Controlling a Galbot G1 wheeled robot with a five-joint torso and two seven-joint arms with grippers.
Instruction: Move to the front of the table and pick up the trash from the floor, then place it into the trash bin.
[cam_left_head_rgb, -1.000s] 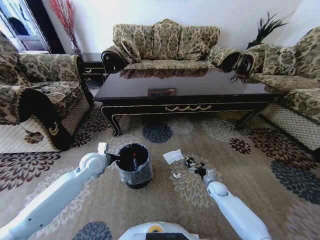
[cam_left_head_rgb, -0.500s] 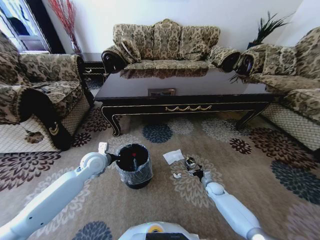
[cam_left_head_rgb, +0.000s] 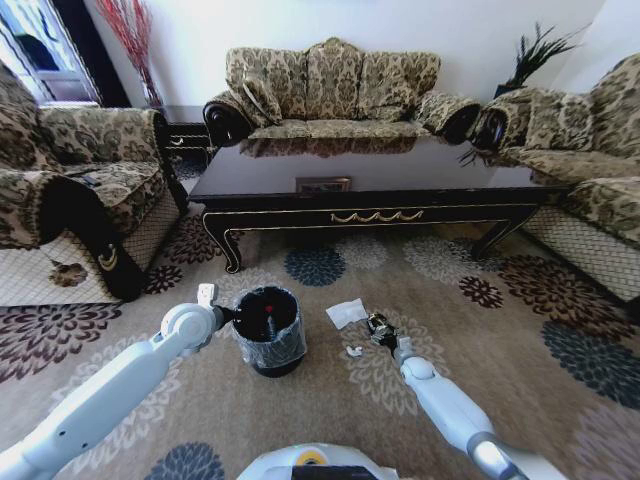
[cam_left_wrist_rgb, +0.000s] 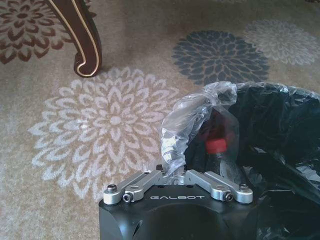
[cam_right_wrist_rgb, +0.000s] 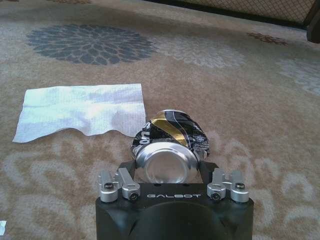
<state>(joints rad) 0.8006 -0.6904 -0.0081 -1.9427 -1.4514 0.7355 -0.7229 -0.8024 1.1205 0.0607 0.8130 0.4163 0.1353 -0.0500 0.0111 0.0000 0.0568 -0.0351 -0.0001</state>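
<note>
The trash bin, black with a clear bag liner, stands on the carpet before the table. My left gripper is shut on its rim, pinching the bag. A red-capped piece lies inside the bin. To the bin's right lies the trash: a white paper sheet, a crushed dark can and a tiny white scrap. My right gripper is low at the can, open, one finger on each side. The paper lies just beyond it.
Patterned sofas ring the table: an armchair on the left, a sofa behind, another sofa on the right. A curved table leg stands near the bin. Flowered carpet spreads around.
My right arm has reached forward and leftward along the floor, bringing its gripper up to the crushed can. The left arm and the bin have stayed put.
</note>
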